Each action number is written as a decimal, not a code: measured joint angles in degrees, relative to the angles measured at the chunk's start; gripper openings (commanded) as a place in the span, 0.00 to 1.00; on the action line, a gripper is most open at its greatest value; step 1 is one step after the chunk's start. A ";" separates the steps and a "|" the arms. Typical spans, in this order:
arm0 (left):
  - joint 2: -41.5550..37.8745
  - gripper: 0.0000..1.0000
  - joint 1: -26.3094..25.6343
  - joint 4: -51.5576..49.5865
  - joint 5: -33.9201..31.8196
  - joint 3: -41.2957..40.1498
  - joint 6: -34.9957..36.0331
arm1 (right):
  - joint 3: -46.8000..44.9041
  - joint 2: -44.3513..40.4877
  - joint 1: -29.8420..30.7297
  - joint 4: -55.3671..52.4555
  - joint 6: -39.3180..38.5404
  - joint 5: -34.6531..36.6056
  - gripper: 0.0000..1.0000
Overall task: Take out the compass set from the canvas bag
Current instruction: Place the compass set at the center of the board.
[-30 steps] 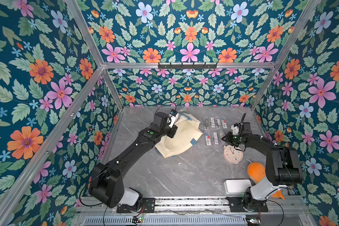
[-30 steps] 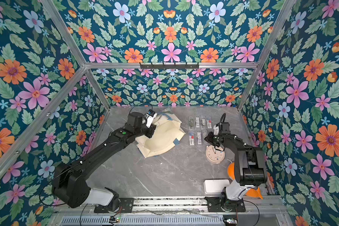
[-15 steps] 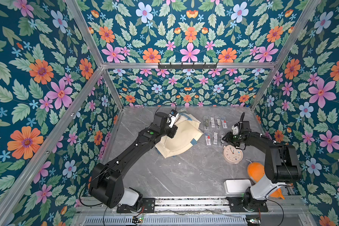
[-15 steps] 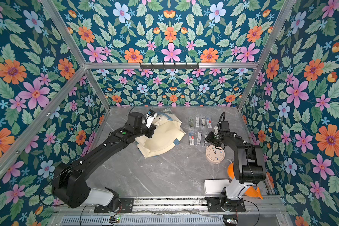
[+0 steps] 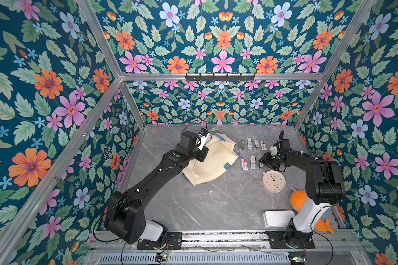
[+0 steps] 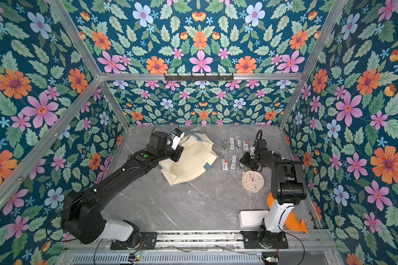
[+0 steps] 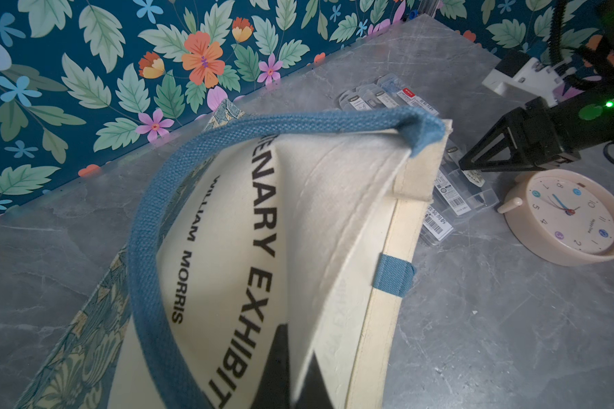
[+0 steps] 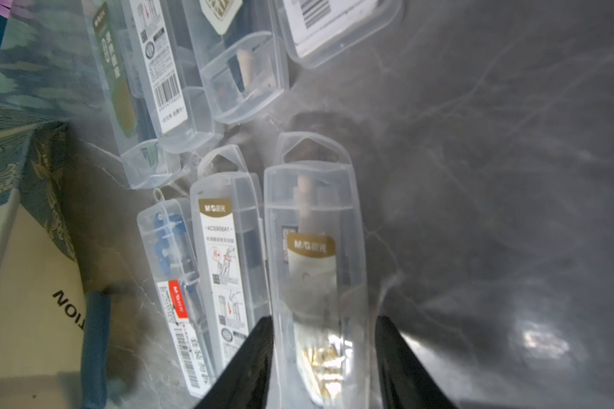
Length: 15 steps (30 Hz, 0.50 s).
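Observation:
The cream canvas bag (image 5: 213, 163) (image 6: 191, 160) lies on the grey table, its blue handle (image 7: 149, 219) looping over the printed side. My left gripper (image 7: 296, 368) (image 5: 202, 154) is shut on the fabric at the bag's mouth, holding the edge up. Several clear compass set cases (image 5: 251, 143) (image 6: 233, 143) lie in two rows right of the bag. My right gripper (image 8: 323, 320) (image 5: 262, 161) stands low over the nearer row, open. Its fingers straddle one gold-labelled compass set (image 8: 312, 248) that rests on the table. What the bag holds is hidden.
A round cream clock (image 5: 274, 181) (image 7: 568, 216) lies just in front of the right gripper. An orange object (image 5: 298, 199) and a white box (image 5: 278, 218) sit near the right arm's base. Floral walls enclose the table on three sides.
The right gripper's jaws have spread apart around the compass set case, which now lies on the table. The left arm and the bag have not moved.

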 measured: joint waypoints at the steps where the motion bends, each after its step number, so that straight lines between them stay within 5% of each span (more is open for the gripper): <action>1: 0.00 0.00 0.00 0.00 0.00 0.00 0.00 | 0.28 0.37 0.00 0.02 0.00 -0.24 0.49; 15: 0.00 0.00 0.00 0.00 0.17 -0.11 -0.02 | 3.17 3.32 1.09 0.37 0.20 -2.05 0.49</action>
